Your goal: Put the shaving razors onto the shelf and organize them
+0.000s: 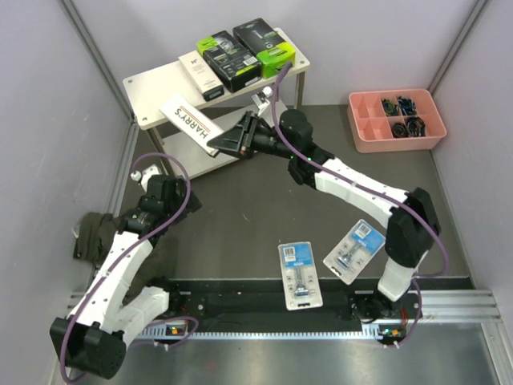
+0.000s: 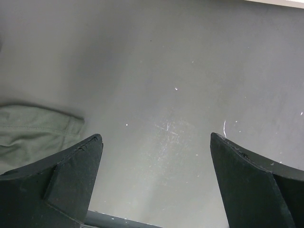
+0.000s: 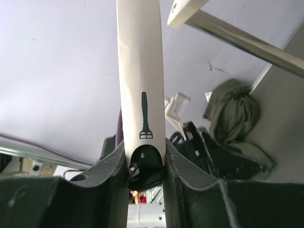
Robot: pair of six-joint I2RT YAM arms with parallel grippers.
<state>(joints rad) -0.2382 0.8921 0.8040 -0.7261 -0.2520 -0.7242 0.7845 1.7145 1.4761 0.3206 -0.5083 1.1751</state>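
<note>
The shelf (image 1: 152, 84) stands at the back left. On its top board lie a white Harry's box (image 1: 201, 76) and two black and lime-green razor packs (image 1: 226, 58) (image 1: 265, 43). My right gripper (image 1: 234, 138) is shut on one end of a second white Harry's box (image 1: 191, 122), which it holds in the air in front of the shelf. In the right wrist view this box (image 3: 140, 71) rises from between the fingers (image 3: 185, 166). Two blue-card blister packs (image 1: 299, 274) (image 1: 354, 249) lie on the table near the front. My left gripper (image 2: 156, 137) hangs open over bare table.
A pink compartment tray (image 1: 362, 136) with small dark items sits at the back right. A green cloth (image 1: 96, 233) lies at the left beside my left arm and shows in the left wrist view (image 2: 33, 128). Grey walls close in both sides.
</note>
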